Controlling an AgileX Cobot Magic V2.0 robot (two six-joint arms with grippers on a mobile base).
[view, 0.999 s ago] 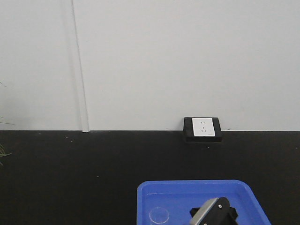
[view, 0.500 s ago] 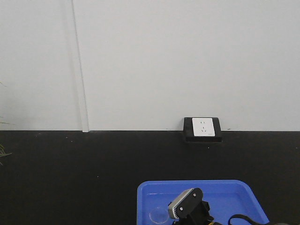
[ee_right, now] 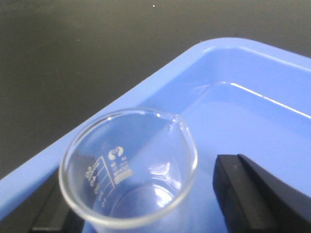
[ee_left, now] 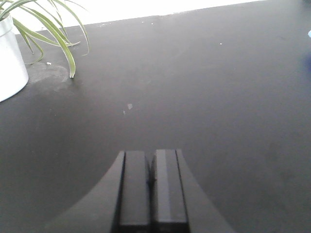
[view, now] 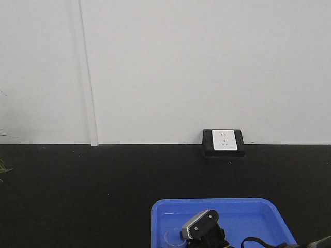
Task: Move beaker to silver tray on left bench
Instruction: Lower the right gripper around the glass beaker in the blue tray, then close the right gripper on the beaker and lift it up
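Note:
The beaker (ee_right: 129, 170), small clear glass with white printed marks, stands in the near left corner of a bright blue plastic tray (ee_right: 252, 116). It also shows in the front view (view: 173, 237). My right gripper (ee_right: 141, 189) is open, with one black finger on each side of the beaker. The right finger (ee_right: 243, 194) stands clear of the glass. My left gripper (ee_left: 151, 167) is shut and empty above a bare black worktop. The silver tray and the left bench are out of view.
The blue tray (view: 258, 212) sits on a black worktop (view: 77, 196) with a white wall socket (view: 224, 140) at the back wall. A white pot with a green plant (ee_left: 9, 58) stands at the far left of the left wrist view.
My right arm's wrist has moved left across the blue tray, up to the beaker. The beaker has not moved.

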